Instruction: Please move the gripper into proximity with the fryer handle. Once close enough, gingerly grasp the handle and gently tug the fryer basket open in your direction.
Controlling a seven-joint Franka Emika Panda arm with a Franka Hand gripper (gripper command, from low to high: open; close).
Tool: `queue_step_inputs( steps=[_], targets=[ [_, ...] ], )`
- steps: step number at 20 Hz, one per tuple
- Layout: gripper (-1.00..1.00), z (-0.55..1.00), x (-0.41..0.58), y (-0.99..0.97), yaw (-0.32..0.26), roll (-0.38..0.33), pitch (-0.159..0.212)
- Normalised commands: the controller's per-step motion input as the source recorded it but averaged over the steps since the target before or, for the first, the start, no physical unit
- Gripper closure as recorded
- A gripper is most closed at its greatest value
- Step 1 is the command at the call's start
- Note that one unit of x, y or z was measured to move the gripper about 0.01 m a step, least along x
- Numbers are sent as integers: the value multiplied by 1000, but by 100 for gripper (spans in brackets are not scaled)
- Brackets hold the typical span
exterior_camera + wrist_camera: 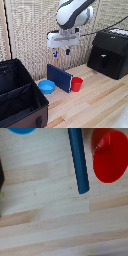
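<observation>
Above the dark blue board point(59, 77), the gripper point(61, 51) is hanging in the air with its blue-tipped fingers point(55, 53) spread apart, holding nothing. The fryer basket point(102, 60) is sitting well off toward the exterior view's right of the board, its fryer handle point(102, 61) facing outward, untouched

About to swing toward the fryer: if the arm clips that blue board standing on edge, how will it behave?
The blue board stands on its thin edge, so it probably tips easily. It looks flat and stiff. The red cup beside it might catch it; the gripper hangs above.
</observation>
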Motion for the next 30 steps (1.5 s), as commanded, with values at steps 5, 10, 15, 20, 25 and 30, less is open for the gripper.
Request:
queue_step_inputs(
  steps=[5,10,15,20,25,30],
  targets=[
    [-100,102,-10,2,-285,-22,-34],
    [-100,55,26,-9,-370,-15,-10],
    [-100,13,45,-70,-370,-48,-1],
    [-100,0,3,-119,-279,-192,-3],
    [-100,0,18,-73,-200,-301,-21],
    [-100,0,18,-64,-129,-374,-79]
  ],
)
